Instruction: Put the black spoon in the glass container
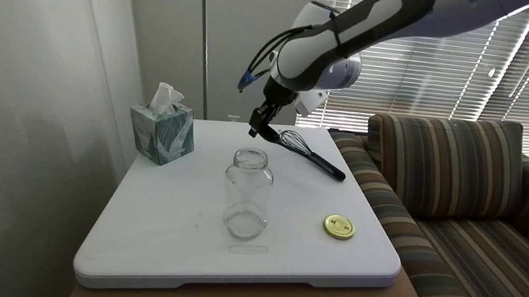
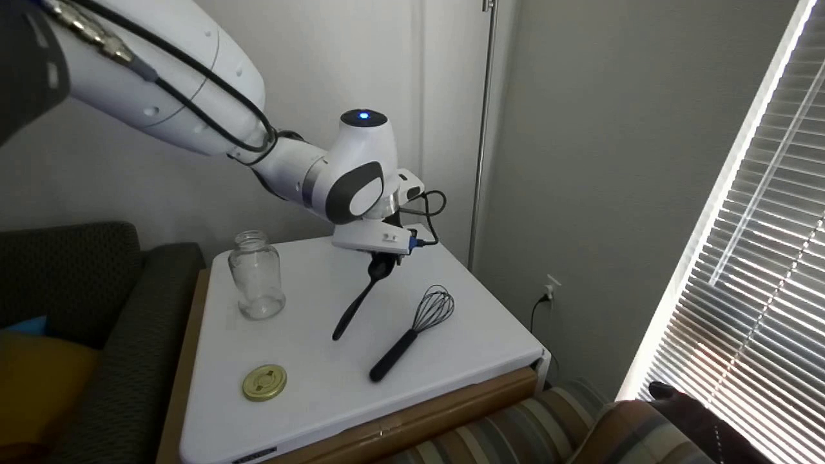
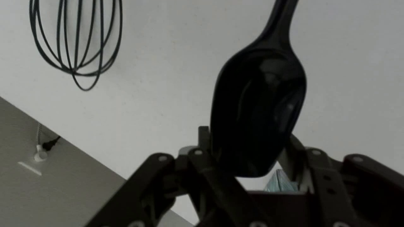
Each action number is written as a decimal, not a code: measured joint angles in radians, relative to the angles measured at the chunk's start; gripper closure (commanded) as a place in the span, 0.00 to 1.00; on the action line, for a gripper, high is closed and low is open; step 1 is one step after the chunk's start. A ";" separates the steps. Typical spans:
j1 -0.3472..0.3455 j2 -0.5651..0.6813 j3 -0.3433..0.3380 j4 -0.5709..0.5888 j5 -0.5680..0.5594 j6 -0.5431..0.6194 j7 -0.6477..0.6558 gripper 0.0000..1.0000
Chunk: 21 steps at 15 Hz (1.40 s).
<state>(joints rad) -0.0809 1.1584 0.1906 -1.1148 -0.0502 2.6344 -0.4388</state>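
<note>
The black spoon (image 1: 268, 134) has its oval bowl between my gripper's fingers. In an exterior view the spoon (image 2: 361, 299) slopes from the gripper down to its handle end; I cannot tell whether that end touches the table. In the wrist view the spoon's bowl (image 3: 258, 104) fills the gap between both fingers (image 3: 249, 138), which press its edges. The gripper (image 1: 257, 122) is at the far part of the table, away from the glass container (image 1: 247, 193). That clear jar stands upright, open-mouthed, with nothing inside, and also shows in an exterior view (image 2: 258, 277). It is outside the wrist view.
A wire whisk (image 2: 412, 332) lies beside the spoon and shows in the wrist view (image 3: 77, 37). A yellow lid (image 1: 339, 227) lies flat near the jar. A tissue box (image 1: 162, 133) stands by the wall. A striped sofa (image 1: 439, 169) borders the white table (image 1: 149, 252).
</note>
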 measured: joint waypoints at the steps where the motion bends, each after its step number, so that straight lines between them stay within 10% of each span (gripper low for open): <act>1: 0.000 -0.021 0.010 -0.011 0.000 0.003 -0.013 0.72; 6: -0.011 -0.125 0.091 -0.062 0.005 0.012 -0.111 0.72; 21: -0.332 -0.250 0.703 -0.288 0.447 0.049 -0.828 0.72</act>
<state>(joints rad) -0.4133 0.9079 0.8935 -1.4029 0.3965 2.6834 -1.2666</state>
